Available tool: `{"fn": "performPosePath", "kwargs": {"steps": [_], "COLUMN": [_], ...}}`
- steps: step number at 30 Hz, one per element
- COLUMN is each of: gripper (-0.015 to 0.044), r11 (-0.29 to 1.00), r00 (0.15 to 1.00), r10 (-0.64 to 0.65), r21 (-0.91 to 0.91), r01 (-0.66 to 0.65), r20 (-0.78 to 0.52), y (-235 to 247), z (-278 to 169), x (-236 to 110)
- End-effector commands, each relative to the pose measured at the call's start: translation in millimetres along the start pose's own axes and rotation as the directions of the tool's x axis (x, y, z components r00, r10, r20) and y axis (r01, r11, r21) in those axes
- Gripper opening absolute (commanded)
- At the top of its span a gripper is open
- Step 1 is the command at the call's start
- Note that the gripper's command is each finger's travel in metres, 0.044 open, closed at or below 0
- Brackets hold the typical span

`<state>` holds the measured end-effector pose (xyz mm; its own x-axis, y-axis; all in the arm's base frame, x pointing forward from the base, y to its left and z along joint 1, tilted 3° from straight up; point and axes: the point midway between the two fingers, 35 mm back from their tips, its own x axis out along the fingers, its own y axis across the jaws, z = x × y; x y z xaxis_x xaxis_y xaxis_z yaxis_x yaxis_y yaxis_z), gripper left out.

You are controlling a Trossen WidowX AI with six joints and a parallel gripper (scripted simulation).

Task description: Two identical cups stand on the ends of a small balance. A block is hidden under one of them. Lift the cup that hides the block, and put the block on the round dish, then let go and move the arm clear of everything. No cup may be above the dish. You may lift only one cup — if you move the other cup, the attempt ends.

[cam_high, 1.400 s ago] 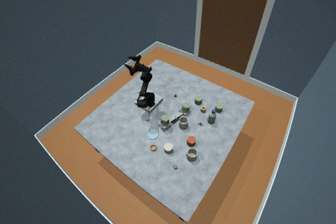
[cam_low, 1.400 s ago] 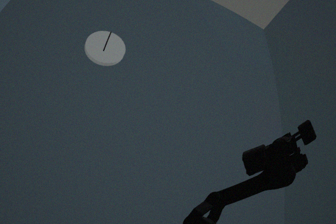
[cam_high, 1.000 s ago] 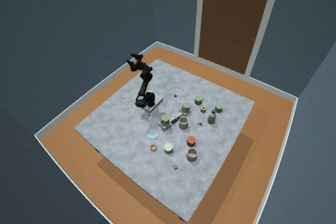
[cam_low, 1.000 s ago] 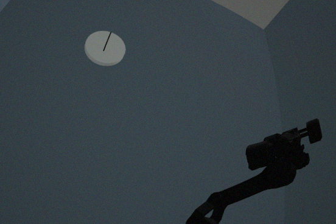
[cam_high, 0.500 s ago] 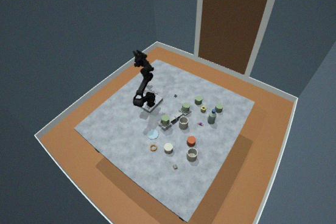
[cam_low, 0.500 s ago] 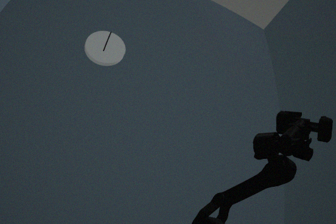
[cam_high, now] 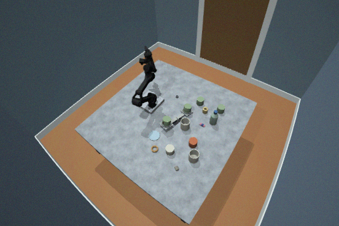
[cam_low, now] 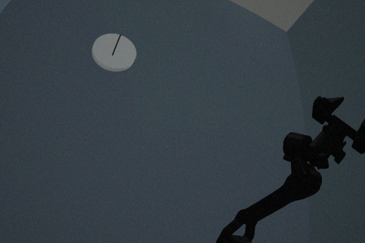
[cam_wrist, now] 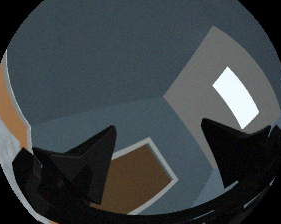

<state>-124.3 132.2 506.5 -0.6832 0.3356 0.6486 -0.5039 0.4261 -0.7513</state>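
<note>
Two green cups stand on the ends of the small balance (cam_high: 177, 119): the near-left cup (cam_high: 166, 121) and the far-right cup (cam_high: 187, 108). I cannot tell from this distance which end is lower. No block shows under either cup. The light blue round dish (cam_high: 154, 136) lies near the left end of the balance, with nothing on it. My gripper (cam_high: 144, 54) (cam_wrist: 161, 126) is open and empty, raised high above the arm's base, well away from the cups and dish. In the exterior view only the arm and gripper show, not the table things.
A grey mug (cam_high: 185, 124) stands close beside the balance. Beyond are two more green cups (cam_high: 200, 101) (cam_high: 220, 109), a yellow ring (cam_high: 205, 110) and a bottle (cam_high: 214, 118). Nearer are a red cup (cam_high: 193, 142), a white cup (cam_high: 169, 149), another mug (cam_high: 193, 156) and an orange ring (cam_high: 154, 151).
</note>
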Motion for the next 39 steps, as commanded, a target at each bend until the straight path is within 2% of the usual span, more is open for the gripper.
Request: {"fn": "performPosePath", "kwargs": {"steps": [1,10,19,28,39], "gripper": [0.0440,0.0440,0.0440,0.0440,0.0440], "r11": [0.995,0.956,0.892,0.820,0.737], "r00": [0.994,0.940,0.829,0.664,0.402], "r10": [0.032,0.115,0.193,0.261,0.322], "r21": [0.097,0.294,0.446,0.524,0.493], "r01": [-0.022,-0.016,0.075,0.231,0.462], "r20": [-0.103,-0.321,-0.525,-0.701,-0.857], "y": [6.0,23.2,39.3,53.0,65.3], "z": [-20.3,-63.3,-103.5,-137.8,-168.8], "x": [-1.1,-12.8,-35.7,-68.6,-120.5]}}
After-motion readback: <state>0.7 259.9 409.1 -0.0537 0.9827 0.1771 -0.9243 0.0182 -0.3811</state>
